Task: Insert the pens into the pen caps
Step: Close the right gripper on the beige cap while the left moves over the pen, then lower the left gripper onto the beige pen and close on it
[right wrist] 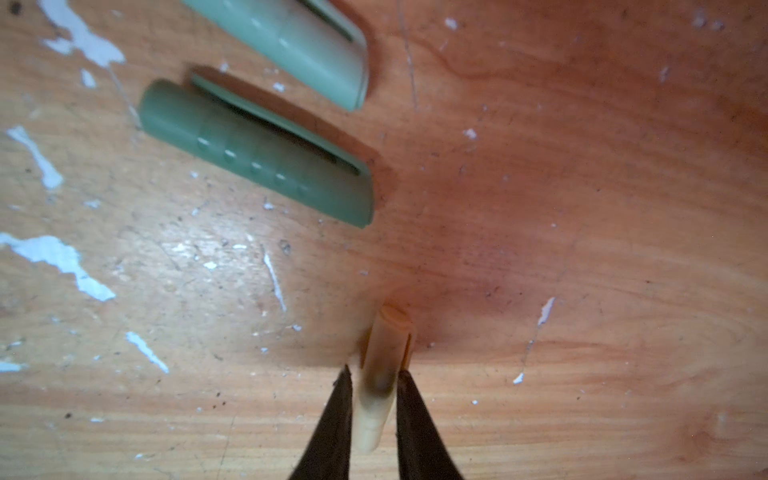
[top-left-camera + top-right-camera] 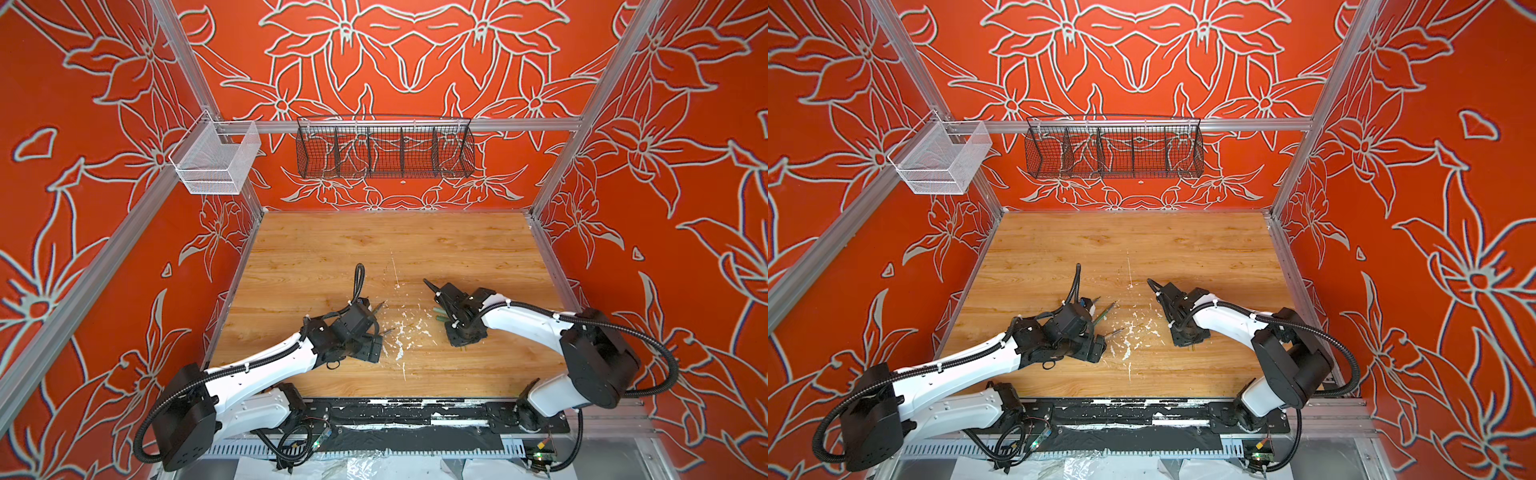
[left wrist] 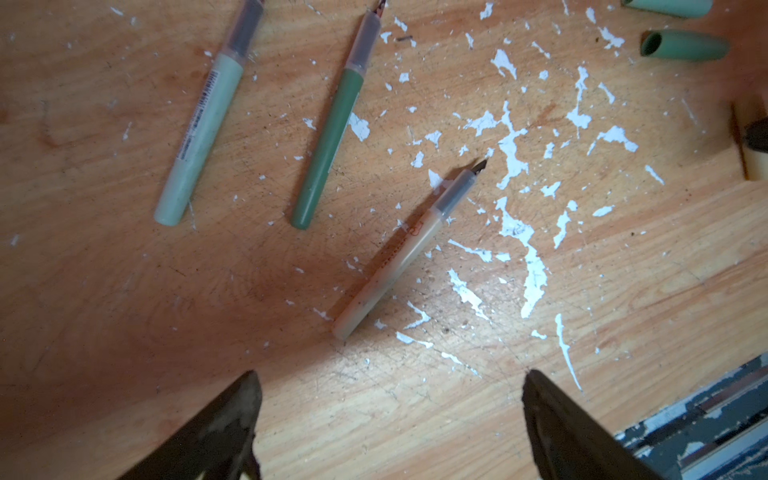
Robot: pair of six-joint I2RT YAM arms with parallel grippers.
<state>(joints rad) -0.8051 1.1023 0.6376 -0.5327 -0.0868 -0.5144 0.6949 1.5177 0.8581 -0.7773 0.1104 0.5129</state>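
Left side: my left gripper (image 3: 390, 374) stands wide open and empty over the tabletop (image 3: 124, 291); ahead lie the tan pen (image 3: 399, 257), whole, and the pale pen (image 3: 199, 137) and dark pen (image 3: 328, 141), tips cut by the frame edge. Right side: my right gripper (image 1: 375, 372) stands part open around the tan cap (image 1: 388, 332); the dark cap (image 1: 257, 158) lies near on the tabletop, the pale cap (image 1: 299, 37) partly out of frame.

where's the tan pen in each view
Top view: tan pen just left of the white paint flecks.
Top view: same spot, tan pen, flecks.
Left wrist: tan pen mid-picture, diagonal, flecks at its tip.
Right wrist: not in it; flecks only.
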